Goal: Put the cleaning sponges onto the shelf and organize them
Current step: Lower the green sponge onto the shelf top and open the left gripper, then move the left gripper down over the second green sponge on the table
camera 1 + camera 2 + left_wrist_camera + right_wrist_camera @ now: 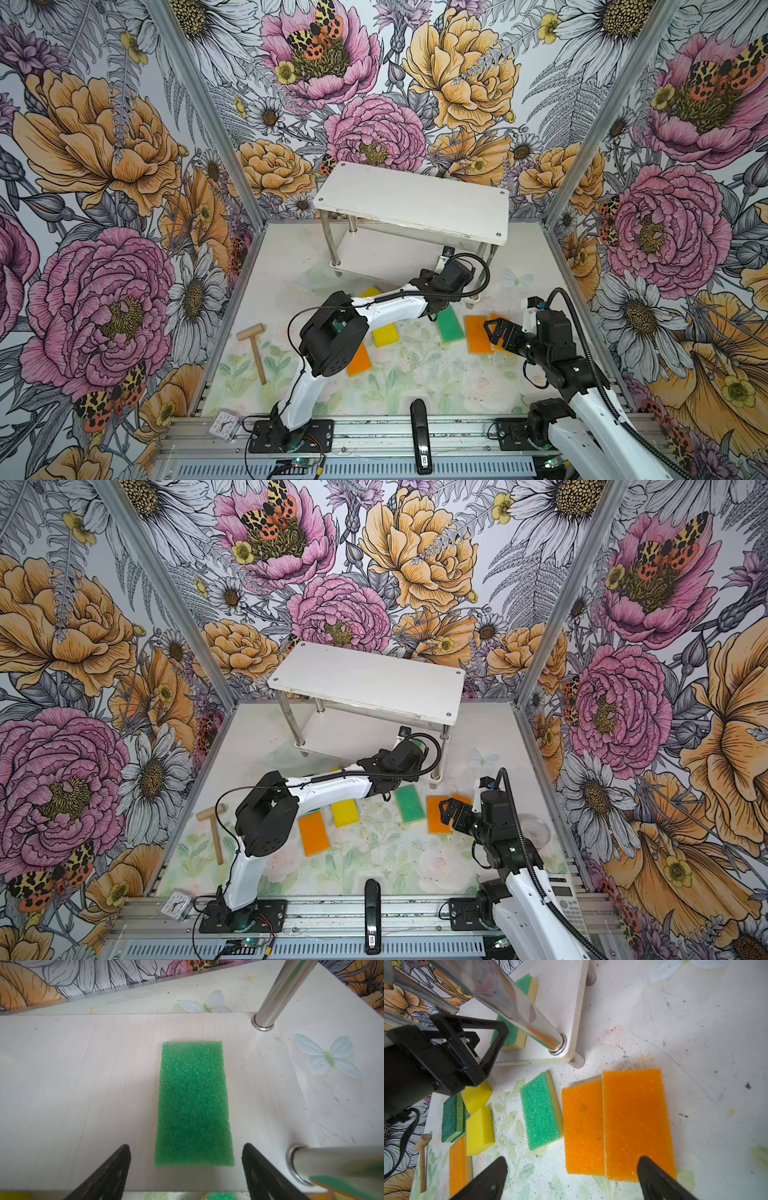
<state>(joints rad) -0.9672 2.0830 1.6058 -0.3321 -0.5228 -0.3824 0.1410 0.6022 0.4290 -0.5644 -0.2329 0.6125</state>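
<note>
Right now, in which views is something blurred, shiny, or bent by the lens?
In the left wrist view the green sponge is sharp, the near chrome post blurred; in the right wrist view the shelf post mirrors colours and looks soft, the orange sponges sharp; in both top views the wide lens splays the walls outward.

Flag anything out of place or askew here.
One orange sponge seems to lie partly over a second orange sponge. A wooden mallet lies on the table, though it is no sponge. The shelf stands at an angle to the table's edges.
</note>
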